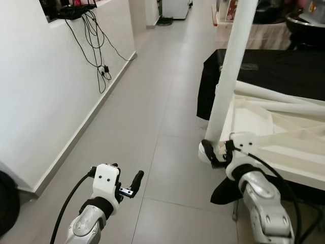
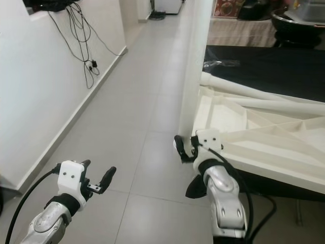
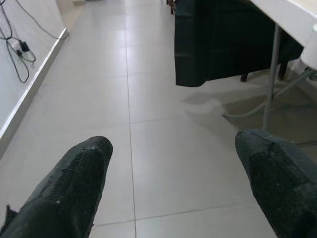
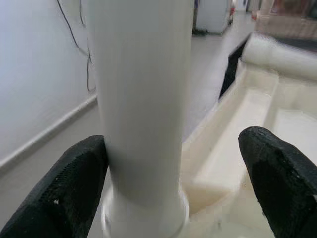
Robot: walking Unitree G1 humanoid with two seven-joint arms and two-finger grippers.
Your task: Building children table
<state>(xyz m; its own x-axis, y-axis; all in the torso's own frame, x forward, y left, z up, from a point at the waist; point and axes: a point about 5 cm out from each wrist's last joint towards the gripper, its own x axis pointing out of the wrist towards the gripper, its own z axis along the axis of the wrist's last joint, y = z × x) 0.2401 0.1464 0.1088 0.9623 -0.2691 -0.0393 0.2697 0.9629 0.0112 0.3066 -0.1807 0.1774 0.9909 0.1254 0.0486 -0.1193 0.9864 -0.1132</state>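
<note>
Right gripper [image 4: 173, 183] spread around upright white table leg [image 1: 231, 71], one finger touching, upturned tabletop [image 1: 274, 137] at 3 o'clock, left gripper [image 3: 173, 188] spread over floor [image 1: 152, 117].

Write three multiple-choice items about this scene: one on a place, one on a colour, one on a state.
1. Where is the right tool?
A. at the foot of the upright table leg
B. on the cables
C. on the black cloth

2. What colour is the upturned tabletop?
A. black
B. white
C. red

3. How is the left tool?
A. shut on a leg
B. shut on a cable
C. open, holding nothing

Answers: 1 A, its fingers stand either side of the leg's base. 2 B, it is white like the legs. 3 C, floor shows between its fingers.
</note>
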